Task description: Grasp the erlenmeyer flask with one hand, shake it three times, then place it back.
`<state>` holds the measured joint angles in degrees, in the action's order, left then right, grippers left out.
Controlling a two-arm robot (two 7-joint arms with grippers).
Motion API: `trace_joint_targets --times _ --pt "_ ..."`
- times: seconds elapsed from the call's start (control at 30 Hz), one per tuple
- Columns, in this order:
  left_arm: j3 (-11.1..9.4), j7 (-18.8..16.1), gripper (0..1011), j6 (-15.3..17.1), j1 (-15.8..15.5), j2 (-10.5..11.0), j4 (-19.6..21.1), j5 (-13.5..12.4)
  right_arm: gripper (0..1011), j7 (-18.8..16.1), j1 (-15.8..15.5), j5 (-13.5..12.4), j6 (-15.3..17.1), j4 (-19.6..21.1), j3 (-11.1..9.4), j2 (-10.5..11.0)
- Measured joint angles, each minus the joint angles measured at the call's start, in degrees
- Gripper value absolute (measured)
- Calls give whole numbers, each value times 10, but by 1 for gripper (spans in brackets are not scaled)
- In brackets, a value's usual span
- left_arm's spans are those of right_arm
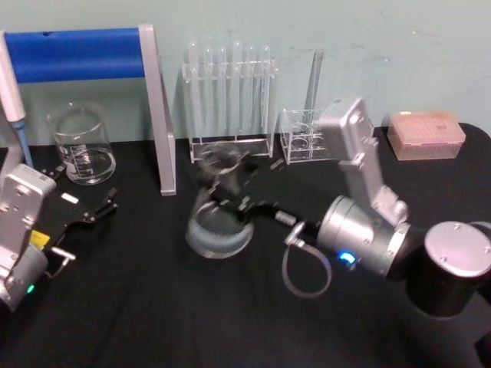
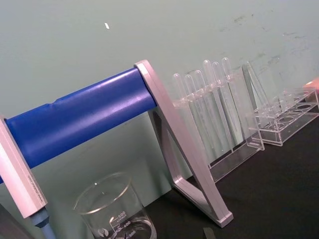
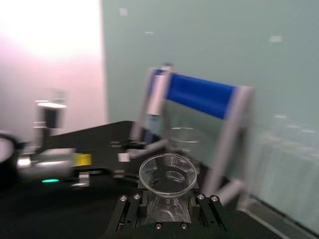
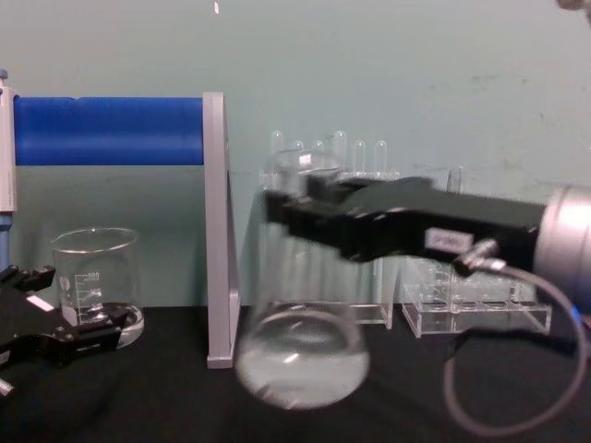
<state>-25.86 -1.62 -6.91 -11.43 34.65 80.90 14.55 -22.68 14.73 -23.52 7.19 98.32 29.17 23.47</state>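
1. I have the right gripper (image 1: 230, 195) closed on the neck of the erlenmeyer flask (image 1: 219, 234), at the middle of the table, just in front of the test tube rack (image 1: 230, 100).
2. The flask's round base is smeared; I cannot tell whether it touches the table.
3. My left gripper (image 1: 92, 230) sits at the near left, fingers apart and empty, close to the beaker (image 1: 80, 146).
4. Writing: the beaker's white scale reads 400 and 300 in the left wrist view. The white sticker (image 4: 448, 240) on the right gripper is too small to read. The left gripper carries a yellow label (image 1: 38, 239).
5. The black table (image 1: 192, 314) stands against a pale green wall (image 1: 307, 23). A blue roll (image 1: 73, 54) in a silver frame stands far left and a pink box (image 1: 426, 134) far right.
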Motion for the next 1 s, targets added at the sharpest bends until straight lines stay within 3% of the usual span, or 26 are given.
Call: trace_joint_targets --times 0.7,1.0 --pt "0 0 1001 0 0 0 0 0 449 91 -8 23 -5 -50 -126 -11" --pt "0 0 1001 0 0 0 0 0 449 92 -13 31 -1 -52 -143 -18"
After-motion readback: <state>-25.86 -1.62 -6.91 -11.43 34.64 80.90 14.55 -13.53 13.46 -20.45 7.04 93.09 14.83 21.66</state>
